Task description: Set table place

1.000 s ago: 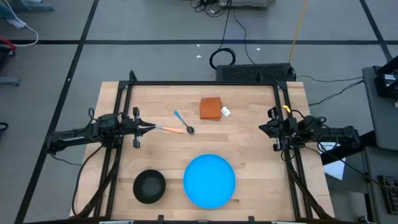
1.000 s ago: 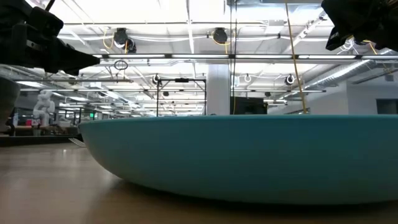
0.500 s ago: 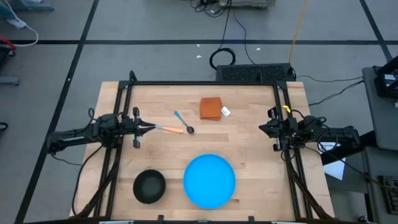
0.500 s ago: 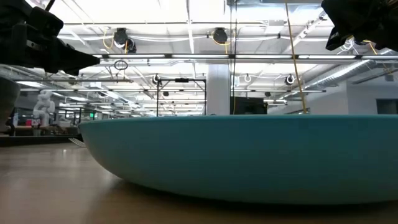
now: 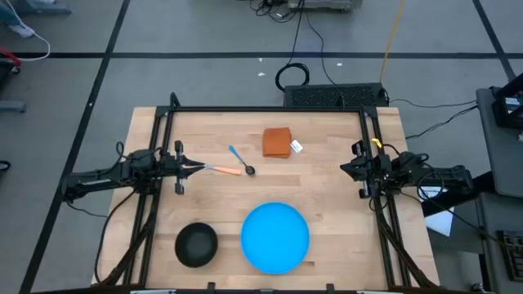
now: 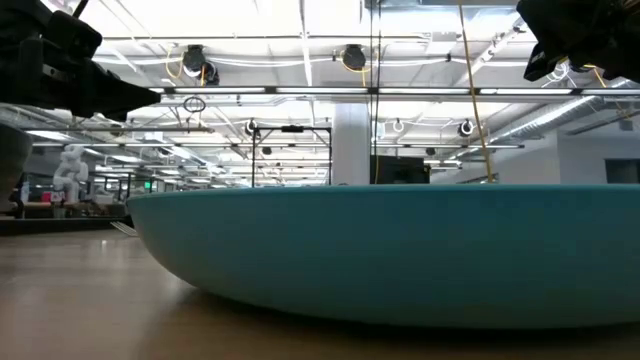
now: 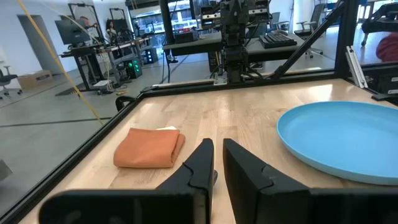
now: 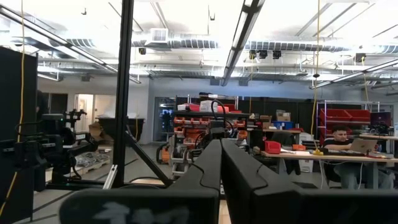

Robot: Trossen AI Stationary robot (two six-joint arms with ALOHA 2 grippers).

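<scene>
Change: nothing has moved since the earlier frames; both arms and every item sit exactly as they did a second ago.
Meaning for the task: probably a pause, either before a lift or during a settle; no place-setting item has yet been brought to the plate.
Landmark: blue plate point(image 5: 275, 237), on the near-centre part of the table point(image 5: 327, 188).
Left gripper point(image 5: 198, 168): well back and to the left of the plate, its tips above the metal head end of the fork point(image 5: 227, 170). The high view suggests contact, but the wrist view shows only a narrow slit between the fingers point(image 7: 198, 165) and no handle, so the fork is not actually pinched.
Right gripper point(image 5: 346, 169): back and to the right of the plate, raised near the table's right frame, fingers pressed together and holding nothing; it waits.
Fork: lying behind the plate, slightly left, metal head towards the left.
Spoon point(image 5: 236, 155): just behind the fork, blue handle angled away from the plate.
Bowl point(image 5: 196, 244): black, close beside the plate on its left, not touching.
Orange cloth point(image 5: 277, 142): folded, well behind the plate, white tag on its right.
Next, as a judgement: the fork most likely needs carrying to the plate's side.
</scene>
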